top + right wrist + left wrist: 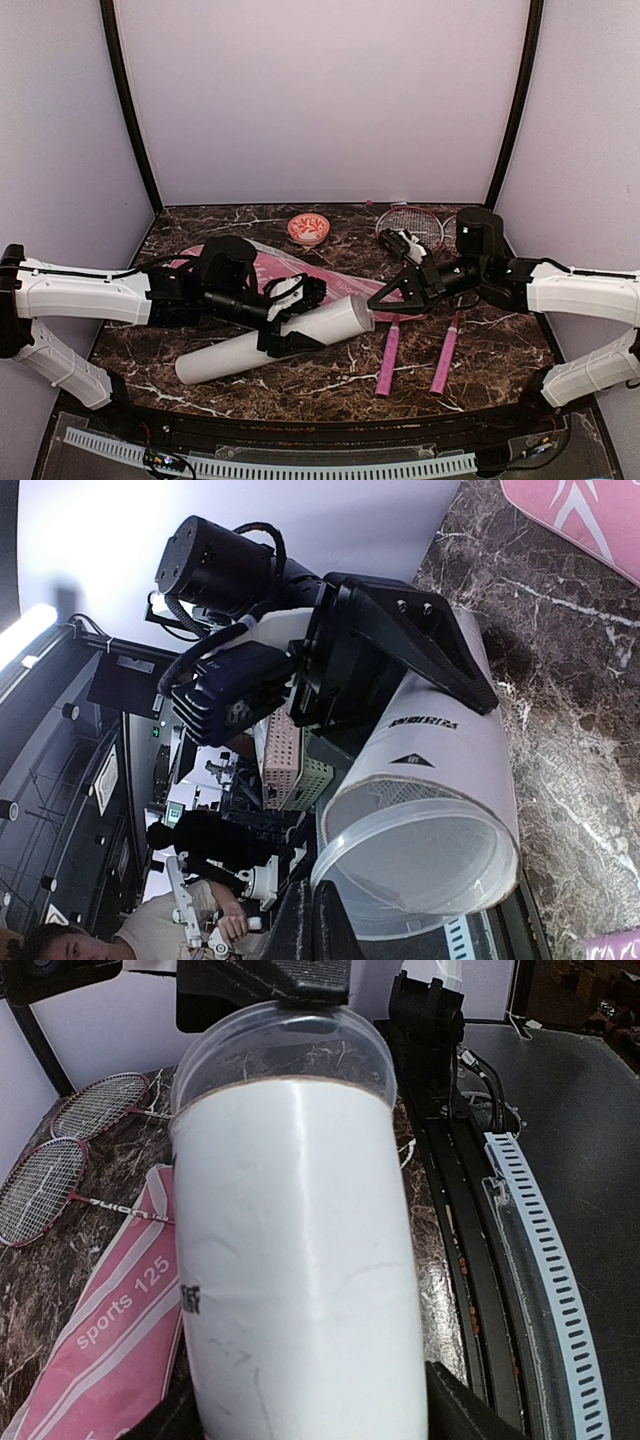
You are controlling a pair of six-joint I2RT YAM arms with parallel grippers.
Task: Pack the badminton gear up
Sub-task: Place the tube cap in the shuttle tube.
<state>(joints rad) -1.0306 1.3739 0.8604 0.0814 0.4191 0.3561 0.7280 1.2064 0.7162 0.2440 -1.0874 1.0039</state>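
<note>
So the tube (270, 342) runs slantwise across the front middle of the table (330, 385), one end toward the front left, the other toward the centre. The left gripper (297, 318) straddles it, a finger on either side, and the right gripper (378, 300) sits just right of its far end. The racket cover (300, 268) lies behind the tube and the bowl (308, 229) behind that, near the back wall. The rackets (410, 224) are on the right side by side, heads at the back, handles (388, 358) toward the front.

Clear-capped white tube (300, 1260) fills the view; pink cover (100, 1345) lies left; two rackets (45, 1188) beyond it.
</note>
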